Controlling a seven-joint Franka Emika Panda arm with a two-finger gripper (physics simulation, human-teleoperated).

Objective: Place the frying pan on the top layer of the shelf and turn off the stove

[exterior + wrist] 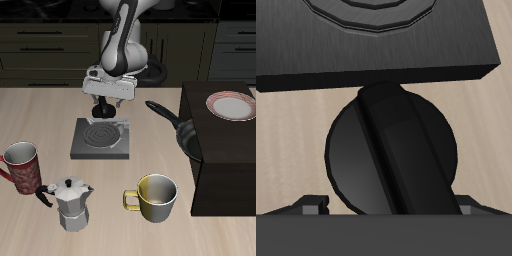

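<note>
Arm comes down from the far side, white-and-black links bent forward, wrist pointing straight down. Claw sits low, close to the tabletop, body roughly level. Fingers point downward; exterior view doesn't resolve the gap between them. Wrist view only shows the dark finger bases at the frame edge, tips not visible, so whether the jaws are apart or closed can't be told.
</note>
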